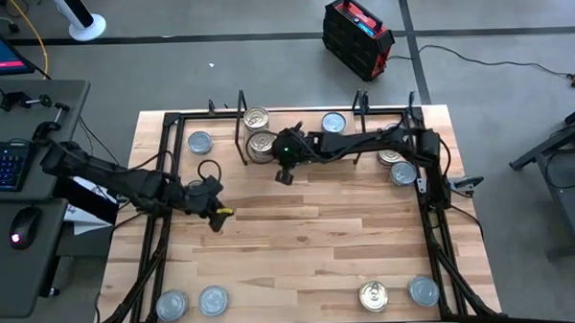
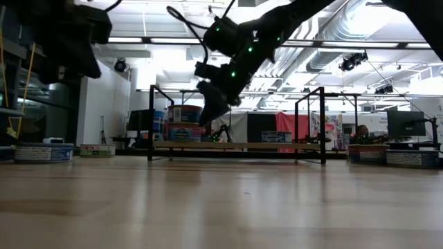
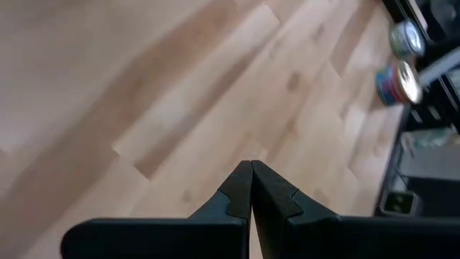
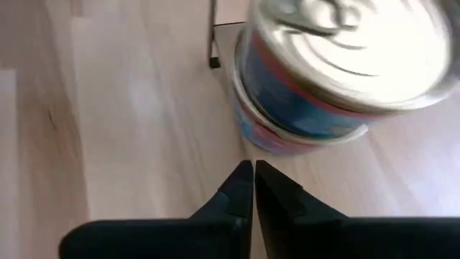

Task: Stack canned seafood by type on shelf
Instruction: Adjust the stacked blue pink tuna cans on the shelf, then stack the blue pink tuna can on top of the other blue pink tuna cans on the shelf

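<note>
Right gripper [image 1: 285, 173] hangs at about twelve o'clock on the table, just beside the near edge of the shelf [image 1: 296, 132], with its fingers pressed fully together and nothing between them. In its wrist view the closed gripper [image 4: 253, 167] points at a stack of two tins [image 4: 323, 79], gold lid on top, standing on the shelf board beside a black wire upright [image 4: 213, 32].

You look to be between tins, so before you fetch the next one, match lid colour: gold tins [image 1: 257, 117] are gathering at the shelf's eleven o'clock end, silver-blue ones [image 1: 333, 122] nearer one o'clock. Spread the fingers before you descend, and lift clear of the stack so you do not knock it.

Left gripper [image 1: 212, 208] moves at nine o'clock, also closed and empty [image 3: 251, 167].

The overhead view shows the loose tins along the six o'clock edge [image 1: 374, 296]. The table-level view alone shows the stack's height [image 2: 185, 122] against the shelf.
</note>
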### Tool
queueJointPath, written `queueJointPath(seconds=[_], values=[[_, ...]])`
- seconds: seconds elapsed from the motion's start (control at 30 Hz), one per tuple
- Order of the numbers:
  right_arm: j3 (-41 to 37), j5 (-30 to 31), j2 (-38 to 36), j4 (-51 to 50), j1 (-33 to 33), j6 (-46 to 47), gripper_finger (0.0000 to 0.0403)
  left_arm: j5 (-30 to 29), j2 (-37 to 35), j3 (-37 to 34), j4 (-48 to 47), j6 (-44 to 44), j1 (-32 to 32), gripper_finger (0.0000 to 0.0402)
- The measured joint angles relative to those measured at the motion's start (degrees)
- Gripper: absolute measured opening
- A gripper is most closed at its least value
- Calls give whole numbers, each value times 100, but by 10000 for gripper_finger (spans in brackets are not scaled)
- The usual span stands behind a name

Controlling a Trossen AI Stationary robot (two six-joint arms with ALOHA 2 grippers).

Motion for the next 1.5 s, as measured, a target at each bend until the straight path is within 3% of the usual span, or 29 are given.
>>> queueJointPath(seconds=[0.27, 0.6, 1.23, 1.5], values=[[0, 627, 117, 257, 12, -730, 1, -314, 0, 0, 94, -934, -832, 0], [0, 703, 304, 200, -189, -850, 0, -690, -2, 0, 754, -1314, -1687, 0], [20, 670, 439, 1105, -81, -413, 0, -901, -2, 0, 857, -1395, -1743, 0], [22, 311, -191, -512, -81, -81, 0, -881, 0, 0, 913, -1214, -1800, 0]])
